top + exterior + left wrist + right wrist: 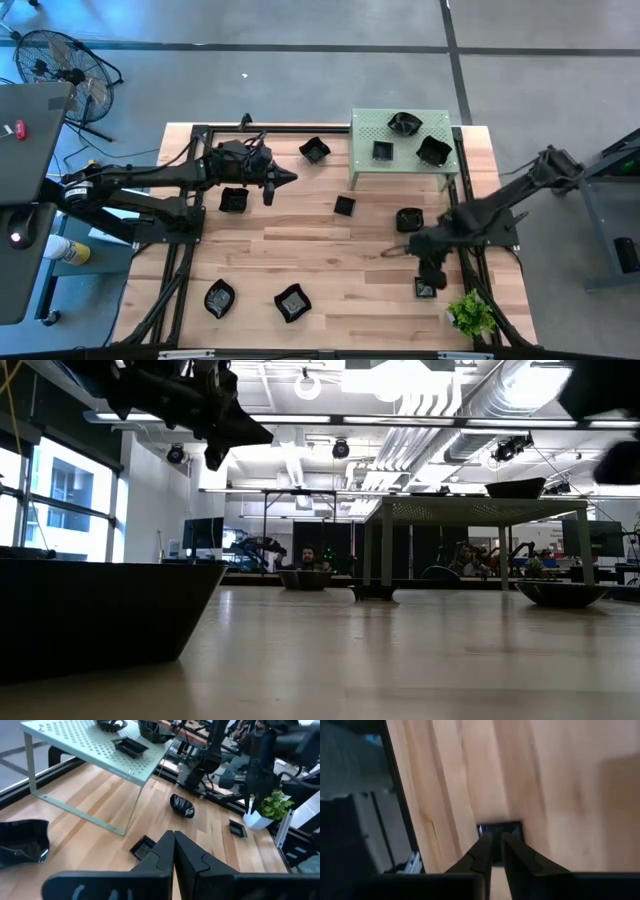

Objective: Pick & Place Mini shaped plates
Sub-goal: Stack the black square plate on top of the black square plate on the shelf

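dark fingers (pixel 492 851) of our right gripper (pixel 430 278), parted only narrowly and gripping nothing, point down at a small square plate (pixel 501 831) lying just beyond their tips near the table's right front edge, while our left gripper (pixel 288 178) waits shut, well apart.

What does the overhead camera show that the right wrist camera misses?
Only overhead: the pale green perforated metal stand bearing three glossy black mini plates, more plates scattered on the wooden table, and the left gripper, shut. Only the right wrist: the right gripper's fingers slightly apart. Both: the small square black plate under it.
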Action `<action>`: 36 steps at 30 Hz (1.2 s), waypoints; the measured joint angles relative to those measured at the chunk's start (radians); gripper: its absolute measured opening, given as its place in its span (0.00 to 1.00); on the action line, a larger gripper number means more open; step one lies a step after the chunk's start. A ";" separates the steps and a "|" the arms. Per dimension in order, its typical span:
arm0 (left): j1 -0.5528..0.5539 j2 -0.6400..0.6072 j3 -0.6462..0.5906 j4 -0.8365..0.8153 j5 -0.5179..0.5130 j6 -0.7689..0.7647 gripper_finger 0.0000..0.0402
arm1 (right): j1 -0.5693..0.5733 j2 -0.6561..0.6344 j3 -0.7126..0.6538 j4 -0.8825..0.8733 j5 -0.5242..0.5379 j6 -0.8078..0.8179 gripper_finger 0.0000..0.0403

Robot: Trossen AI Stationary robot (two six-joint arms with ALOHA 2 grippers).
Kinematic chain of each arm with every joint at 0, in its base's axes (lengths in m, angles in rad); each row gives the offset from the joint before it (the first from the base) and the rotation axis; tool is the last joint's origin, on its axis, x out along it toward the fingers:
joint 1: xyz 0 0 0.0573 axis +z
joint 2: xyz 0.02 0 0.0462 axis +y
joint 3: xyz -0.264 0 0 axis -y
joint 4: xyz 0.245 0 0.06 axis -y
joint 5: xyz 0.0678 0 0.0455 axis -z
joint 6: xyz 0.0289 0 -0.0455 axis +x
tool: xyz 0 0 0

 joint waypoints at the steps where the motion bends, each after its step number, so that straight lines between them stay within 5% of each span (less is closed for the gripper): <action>1: 0.000 0.000 0.000 -0.008 -0.002 0.000 0.00 | 0.023 0.000 -0.029 0.033 -0.001 0.021 0.13; 8: 0.000 0.000 0.000 -0.036 -0.018 0.000 0.00 | 0.090 0.001 -0.156 0.127 0.008 0.085 0.24; 22: 0.000 0.000 0.000 -0.085 -0.027 0.000 0.00 | 0.095 0.001 -0.317 0.303 0.060 0.051 0.24; 36: 0.000 0.000 0.000 -0.084 -0.029 0.000 0.00 | 0.094 0.001 -0.351 0.391 0.001 0.070 0.01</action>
